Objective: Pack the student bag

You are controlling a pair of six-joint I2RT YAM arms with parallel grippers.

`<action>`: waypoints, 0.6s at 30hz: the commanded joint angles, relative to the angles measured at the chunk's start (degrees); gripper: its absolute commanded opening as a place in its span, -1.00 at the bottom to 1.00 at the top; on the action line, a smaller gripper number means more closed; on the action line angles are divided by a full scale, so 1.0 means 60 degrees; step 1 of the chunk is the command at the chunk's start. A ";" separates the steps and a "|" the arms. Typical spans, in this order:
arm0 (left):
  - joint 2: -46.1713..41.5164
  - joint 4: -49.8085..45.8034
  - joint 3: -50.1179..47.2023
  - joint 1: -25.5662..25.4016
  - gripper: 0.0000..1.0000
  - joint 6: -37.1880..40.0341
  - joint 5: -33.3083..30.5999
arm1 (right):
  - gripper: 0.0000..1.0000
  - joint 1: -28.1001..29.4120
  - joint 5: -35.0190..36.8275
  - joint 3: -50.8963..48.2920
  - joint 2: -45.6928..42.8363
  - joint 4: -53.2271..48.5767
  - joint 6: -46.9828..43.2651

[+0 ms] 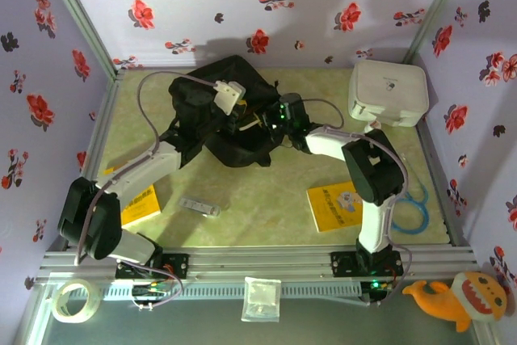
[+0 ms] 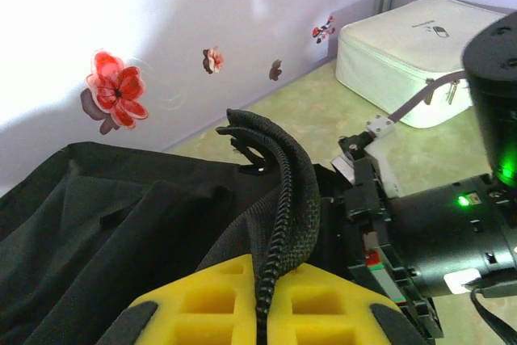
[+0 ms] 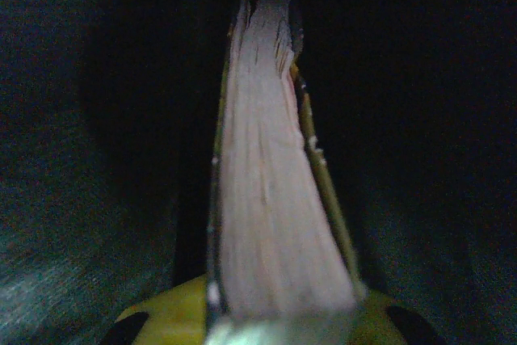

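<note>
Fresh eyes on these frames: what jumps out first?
The black student bag sits at the back centre of the table, with both arms reaching to it. The left hand is shut on the bag's woven strap, and the right hand grips a book, page edges showing, amid dark fabric. A white hard case sits in the back right corner.

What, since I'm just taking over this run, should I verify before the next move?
1. Left gripper shut on the strap of the student bag: ok.
2. Right gripper shut on a book, page edge showing: ok.
3. Held book down among dark fabric: ok.
4. Held book fully seated in the bag: cannot tell.
5. Another yellow book lies on the table, unpacked: not ok.
</note>
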 commanded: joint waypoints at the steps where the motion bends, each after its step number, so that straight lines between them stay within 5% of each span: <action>1: -0.0083 0.1032 0.0111 -0.0154 -0.95 -0.0161 0.0450 | -0.78 0.0077 0.0070 0.1011 0.0257 -0.0701 -0.0341; 12: 0.0399 0.0619 -0.0219 -0.0170 -0.92 0.0269 0.0437 | -0.56 -0.0075 0.0751 0.1643 -0.0997 -0.4528 -0.2516; 18: 0.0474 0.0642 -0.0119 -0.0266 -0.92 0.0109 0.0540 | -0.63 -0.0103 -0.0409 0.1132 -0.0853 -0.2535 -0.1481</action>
